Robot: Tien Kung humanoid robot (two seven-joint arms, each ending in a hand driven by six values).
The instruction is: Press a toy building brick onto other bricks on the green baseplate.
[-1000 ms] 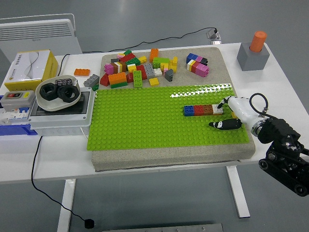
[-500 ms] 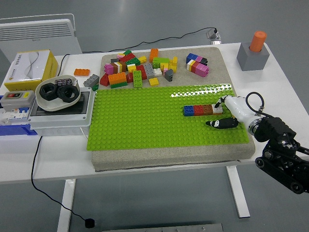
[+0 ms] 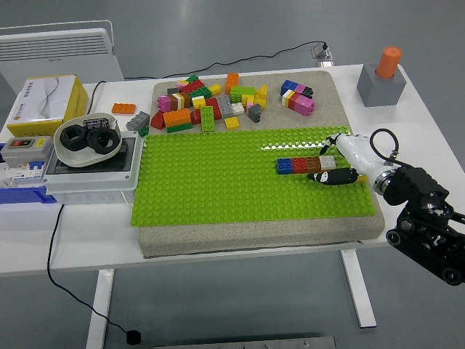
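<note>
Your right hand reaches over the green baseplate at the right end of the brick row. Its fingers curl beside the row's white end brick; you cannot tell whether they grip it.

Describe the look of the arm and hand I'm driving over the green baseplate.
The right hand has a glossy white shell with black fingertips. A thin black cable loops above its wrist. The black, blocky right arm shows round joint fittings. No left arm is visible.
</note>
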